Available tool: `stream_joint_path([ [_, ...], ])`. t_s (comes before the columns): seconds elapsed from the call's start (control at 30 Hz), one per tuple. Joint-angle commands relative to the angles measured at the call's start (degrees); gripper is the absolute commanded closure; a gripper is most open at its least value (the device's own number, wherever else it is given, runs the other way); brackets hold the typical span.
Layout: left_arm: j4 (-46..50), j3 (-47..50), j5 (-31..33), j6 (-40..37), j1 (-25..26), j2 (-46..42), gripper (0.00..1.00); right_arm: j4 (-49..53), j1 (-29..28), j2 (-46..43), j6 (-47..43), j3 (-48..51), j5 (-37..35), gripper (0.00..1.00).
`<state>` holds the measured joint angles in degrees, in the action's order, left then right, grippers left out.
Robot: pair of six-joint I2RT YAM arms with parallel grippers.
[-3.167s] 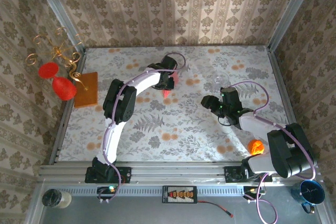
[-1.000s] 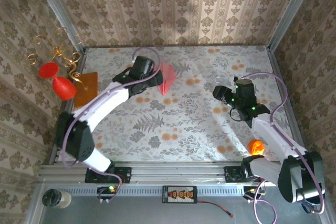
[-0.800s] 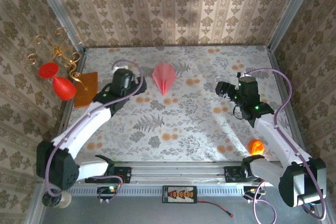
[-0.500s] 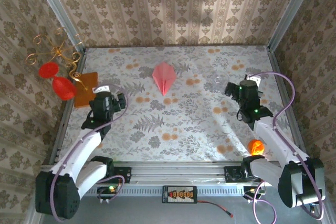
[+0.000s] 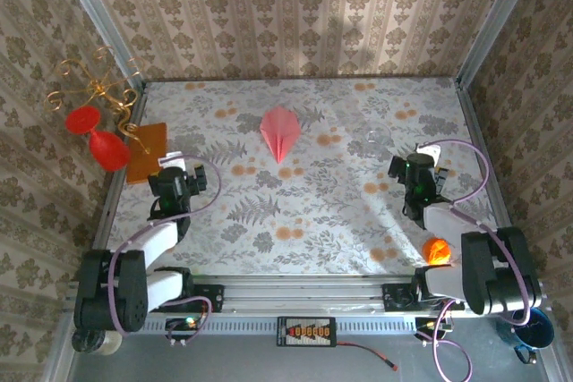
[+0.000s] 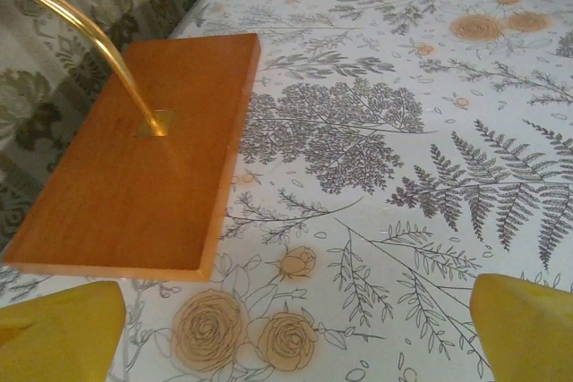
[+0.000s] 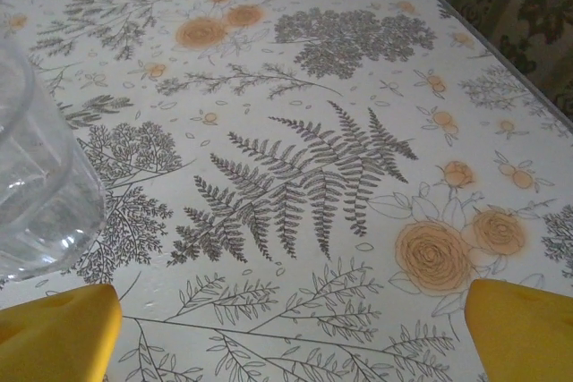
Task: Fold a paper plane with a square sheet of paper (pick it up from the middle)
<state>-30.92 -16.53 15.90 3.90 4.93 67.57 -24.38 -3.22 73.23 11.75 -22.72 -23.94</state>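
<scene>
The plane (image 5: 279, 131) lies on the table (image 5: 358, 221), point toward the near edge; left gripper (image 6: 291, 342) and right gripper (image 7: 291, 333) both spread wide, far from it

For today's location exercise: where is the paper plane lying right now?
In the top view, the paper plane lies on the far middle of the table, between the orange board at left and the clear glass at right.

No writing I can make out anywhere; the orange tabs on the black box (image 5: 309, 332) below the front rail (image 5: 295, 291) are too small.
</scene>
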Motion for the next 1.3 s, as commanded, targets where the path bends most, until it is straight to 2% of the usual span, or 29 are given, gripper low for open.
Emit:
stream_joint_path([
  [0.0, -12.55, 1.07, -7.82, -1.75, -2.48, 2.90, 0.00, -14.27, 0.45, 1.56, -4.98, 1.05, 3.63, 0.00],
  [0.1, -15.77, 0.02, -12.90, -2.28, -4.56, 6.11, 0.00, -15.42, 0.75, 3.61, -6.89, -0.13, 7.96, 0.00],
  [0.27, -20.94, -1.04, -17.09, -4.86, -5.94, 11.50, 0.00, -23.09, 1.38, 11.55, -8.50, -0.11, 14.21, 0.00],
  [0.37, -25.61, -1.16, -19.48, -4.97, -6.60, 16.66, 0.00, -25.25, 1.46, 13.98, -8.92, 0.00, 15.05, 0.00],
  [0.5, -31.15, -0.98, -19.32, -5.29, -6.51, 21.69, 0.00, -24.98, 1.47, 14.38, -8.75, -0.34, 14.99, 0.00],
  [0.53, -29.51, -1.89, -19.40, -5.50, -6.44, 21.47, 0.00, -24.60, 1.49, 14.34, -8.76, -0.39, 14.94, 0.00],
  [0.6, -21.83, -5.27, -15.60, -5.60, -5.24, 21.09, 0.00, -24.50, 1.49, 14.40, -8.75, -0.57, 14.89, 0.00],
  [0.67, -19.85, -6.37, -12.09, -7.00, -3.20, 21.18, 0.00, -24.44, 1.48, 14.40, -8.76, -0.69, 14.89, 0.00],
  [0.97, -20.29, -6.23, -12.28, -7.07, -3.28, 21.18, 0.00, -24.41, 1.50, 14.39, -8.75, -0.71, 14.89, 0.00],
  [1.03, -21.59, -5.56, -11.41, -8.45, -1.89, 21.18, 0.00, -24.42, 1.50, 14.40, -8.74, -0.66, 14.87, 0.00],
  [1.13, -19.26, -6.66, -15.49, -7.55, -3.67, 21.08, 0.00, -24.41, 1.47, 14.40, -8.72, -0.71, 14.90, 0.00],
  [1.27, -19.44, -6.67, -15.90, -7.55, -3.88, 21.25, 0.00, -24.40, 1.52, 14.40, -8.75, -0.67, 14.94, 0.00],
])
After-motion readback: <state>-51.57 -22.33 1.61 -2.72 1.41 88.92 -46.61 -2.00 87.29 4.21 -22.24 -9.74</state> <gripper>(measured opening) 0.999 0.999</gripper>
